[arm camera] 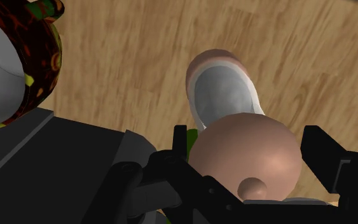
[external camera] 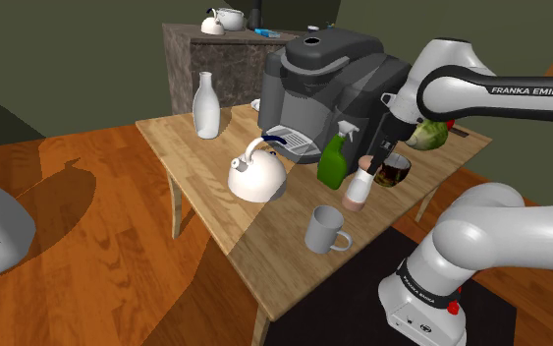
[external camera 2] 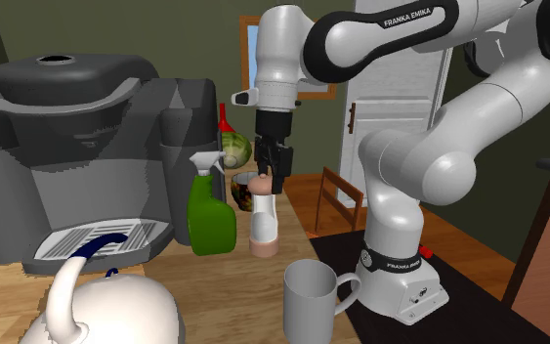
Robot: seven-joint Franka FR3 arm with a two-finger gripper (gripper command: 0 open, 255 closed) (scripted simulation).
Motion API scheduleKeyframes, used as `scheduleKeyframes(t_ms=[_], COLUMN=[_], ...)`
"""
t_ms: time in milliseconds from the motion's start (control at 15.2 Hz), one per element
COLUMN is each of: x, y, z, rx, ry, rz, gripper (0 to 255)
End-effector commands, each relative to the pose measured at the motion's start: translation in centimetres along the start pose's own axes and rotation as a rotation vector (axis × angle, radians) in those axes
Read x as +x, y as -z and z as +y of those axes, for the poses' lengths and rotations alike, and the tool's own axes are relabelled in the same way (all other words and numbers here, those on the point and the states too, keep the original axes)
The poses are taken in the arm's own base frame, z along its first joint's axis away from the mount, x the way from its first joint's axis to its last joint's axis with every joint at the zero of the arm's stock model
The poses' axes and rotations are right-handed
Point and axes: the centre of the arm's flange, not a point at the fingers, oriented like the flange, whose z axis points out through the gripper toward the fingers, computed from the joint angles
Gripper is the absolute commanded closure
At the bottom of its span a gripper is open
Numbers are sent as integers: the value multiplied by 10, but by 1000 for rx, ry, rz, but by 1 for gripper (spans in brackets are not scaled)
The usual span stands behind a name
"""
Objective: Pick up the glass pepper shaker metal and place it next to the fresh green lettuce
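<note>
- Wooden table (external camera: 210, 192) on a wood floor; order below runs along the shoulder view from left to right.
- White bottle (external camera: 205, 105), upright, far left part of the table, well apart from everything else.
- Far behind it, a dark cabinet (external camera: 191, 64) with white teapots (external camera: 224, 20) on top.
- White kettle (external camera: 257, 175) with a dark blue handle, mid table, just in front of the coffee machine's drip tray.
- Grey-black coffee machine (external camera: 328, 79), big, on the far side of the table.
- Green spray bottle (external camera: 334, 162), upright, right of the kettle, just beside the shaker.
- Grey mug (external camera: 323, 231), near edge of the table, handle to the right, apart from the rest.
- Pepper shaker (external camera: 359, 190): pale body, pinkish-brown cap and base, standing upright on the table between the spray bottle and the dark mug.
- Gripper (external camera 2: 273, 184): pointing down at the shaker's cap. In the wrist view the fingers (arm camera: 320, 153) stand spread with the round cap between them, not clamped on it. Shaker not lifted.
- Dark patterned mug (external camera: 395, 173), just right of the shaker, near the lettuce.
- Lettuce (external camera: 427, 136): green, far right end of the table, behind the dark mug and partly hidden by the arm. The shaker sits near it, with the mug between them.
- Robot stand (external camera: 423, 307), lower right, on a dark mat (external camera: 348, 295) beside the table.
</note>
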Motion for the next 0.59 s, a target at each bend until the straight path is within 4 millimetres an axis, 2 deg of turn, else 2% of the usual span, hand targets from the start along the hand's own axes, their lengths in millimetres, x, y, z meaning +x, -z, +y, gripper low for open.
scheduleKeyframes(t_ms=[0,528], x=[0,4], y=[5,47], z=[0,-1], rx=[0,0], ry=[0,0], rz=[-1,-1], gripper=[255,255])
